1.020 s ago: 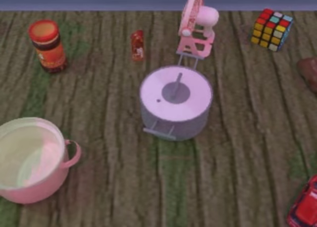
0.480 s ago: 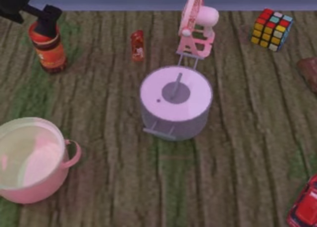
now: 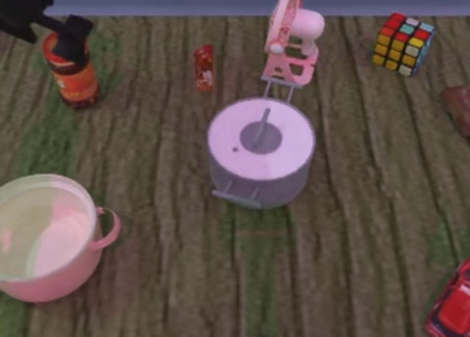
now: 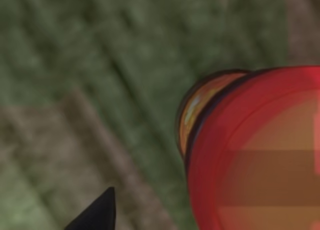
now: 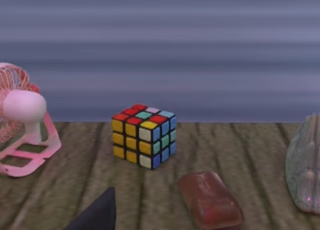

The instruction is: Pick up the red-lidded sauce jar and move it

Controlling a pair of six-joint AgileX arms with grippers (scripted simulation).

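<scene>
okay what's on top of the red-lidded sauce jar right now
The left gripper hangs over the red-lidded sauce jar, covering part of its lid. Contact can't be judged.

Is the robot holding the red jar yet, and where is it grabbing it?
Cannot tell yet. The left gripper is over the red-lidded sauce jar at its lid, but a grip is not visible.

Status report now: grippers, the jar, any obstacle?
Left gripper over the red-lidded sauce jar, grip unconfirmed. Jar upright at far left. Right arm out of top view. Nothing crowds the jar.

Red-lidded sauce jar (image 3: pixel 73 73), upright, far-left table corner, lid seemingly closed, orange-red label, dark contents
</scene>
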